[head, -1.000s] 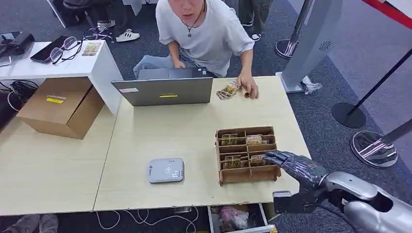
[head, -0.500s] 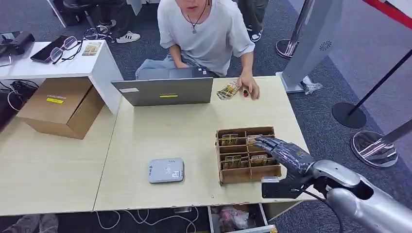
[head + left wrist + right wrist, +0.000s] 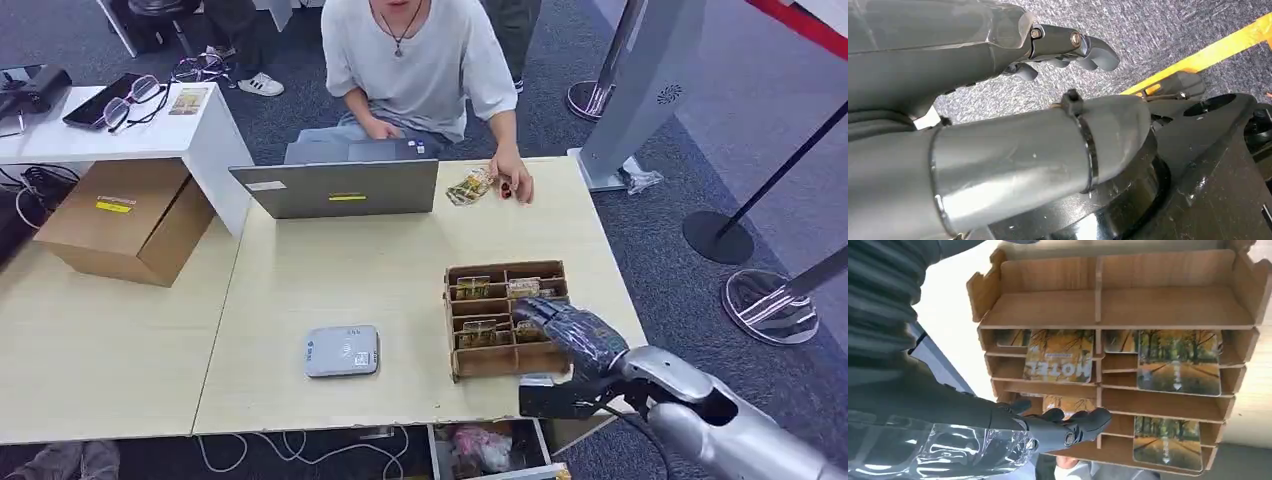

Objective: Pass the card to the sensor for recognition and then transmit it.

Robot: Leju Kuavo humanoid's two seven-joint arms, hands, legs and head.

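Head view: right robot hand point(image 3: 568, 335) has crept left over the last second and now hangs over the near right compartments of the wooden card rack point(image 3: 497, 364); its fingers are spread, holding nothing. Cards point(image 3: 473, 288) stand in the slots; sensor point(image 3: 341, 351) lies left of the rack on the surface point(image 3: 330, 280).

Left wrist view: left robot hand point(image 3: 1068, 47) hangs above carpet, fingers extended, empty.

Right wrist view: fingertips point(image 3: 1083, 422) lie against a near divider beside a hotel card point(image 3: 1060, 362), none pinched. Judgement: pick-up step, grasp not yet made.
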